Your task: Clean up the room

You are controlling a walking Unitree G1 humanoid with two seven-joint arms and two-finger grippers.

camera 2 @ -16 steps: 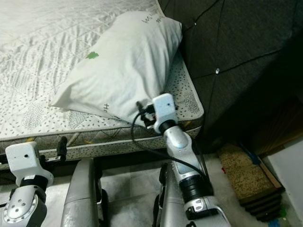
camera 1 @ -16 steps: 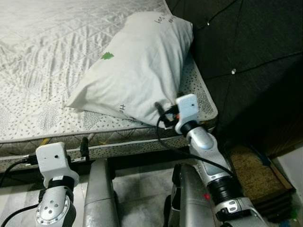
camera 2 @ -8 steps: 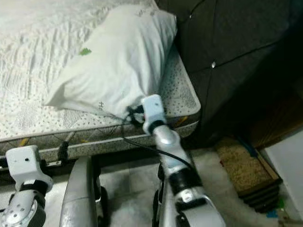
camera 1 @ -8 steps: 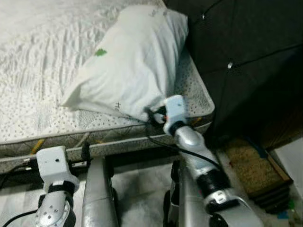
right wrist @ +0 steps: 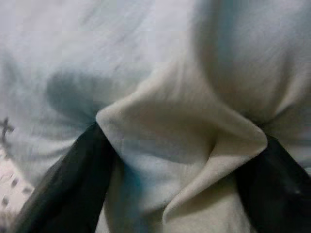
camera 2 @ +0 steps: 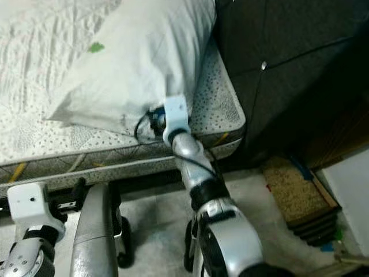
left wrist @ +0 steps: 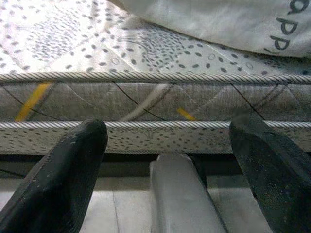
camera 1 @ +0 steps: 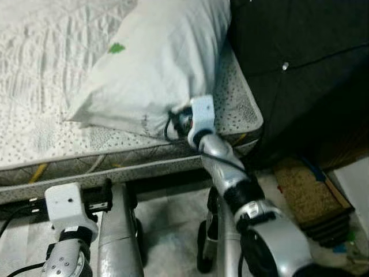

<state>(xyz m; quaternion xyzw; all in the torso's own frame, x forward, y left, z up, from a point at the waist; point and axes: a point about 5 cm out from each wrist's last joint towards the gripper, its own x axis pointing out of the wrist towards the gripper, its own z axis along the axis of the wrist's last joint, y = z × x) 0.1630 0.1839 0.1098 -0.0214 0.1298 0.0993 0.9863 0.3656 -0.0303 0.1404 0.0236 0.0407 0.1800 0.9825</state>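
A white pillow (camera 1: 155, 63) with a small green mark lies on the mattress (camera 1: 34, 121), up against the dark headboard. My right gripper (right wrist: 181, 136) is pressed into the pillow's near corner (camera 1: 173, 118). It is open, and a bunched fold of pillow fabric (right wrist: 175, 145) sits between the two black fingers (right wrist: 73, 179). My left gripper (left wrist: 170, 141) hangs open and low, facing the mattress side (left wrist: 146, 102), with nothing between its fingers.
The dark padded headboard (camera 1: 300, 63) rises right of the pillow. On the floor to the right lies a brown mat (camera 1: 308, 199) with a white edge beyond it. Light tiled floor (camera 1: 167, 231) runs beneath my arms, under the mattress edge.
My right arm has reached forward, and its gripper has pushed into the pillow's near corner. The view has shifted closer to the bed. The left arm stays low.
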